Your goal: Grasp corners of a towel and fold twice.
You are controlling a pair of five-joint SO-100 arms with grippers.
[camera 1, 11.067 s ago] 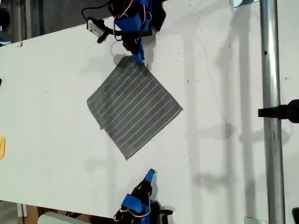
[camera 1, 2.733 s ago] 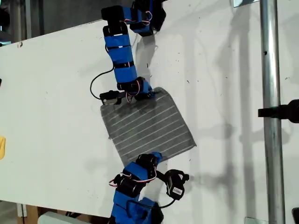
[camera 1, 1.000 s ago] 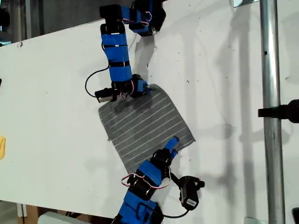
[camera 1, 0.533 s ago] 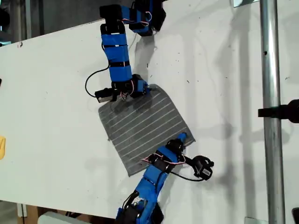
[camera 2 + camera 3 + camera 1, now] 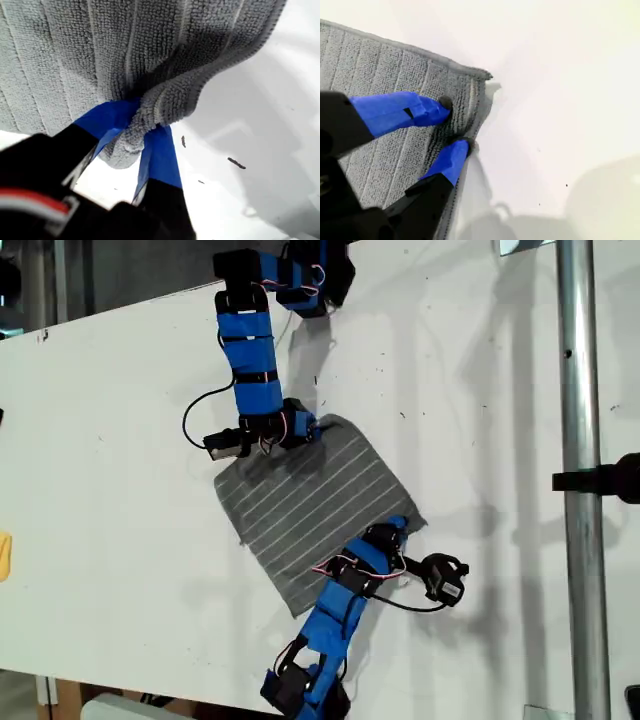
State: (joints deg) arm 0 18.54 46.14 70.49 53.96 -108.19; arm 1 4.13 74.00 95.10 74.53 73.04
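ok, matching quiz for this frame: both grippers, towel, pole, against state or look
1. my first gripper
2. my second gripper
3. towel
4. pole

a. grey, white stripes
b. shut on bunched cloth
c. bare metal, exterior view's right
d. jaws apart at a flat corner

Pairs: 1-b, 2-d, 3-a, 4-c

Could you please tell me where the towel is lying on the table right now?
The towel lies flat near the middle of the white table in the exterior view, between my first gripper at its upper corner and my second gripper at its right corner.
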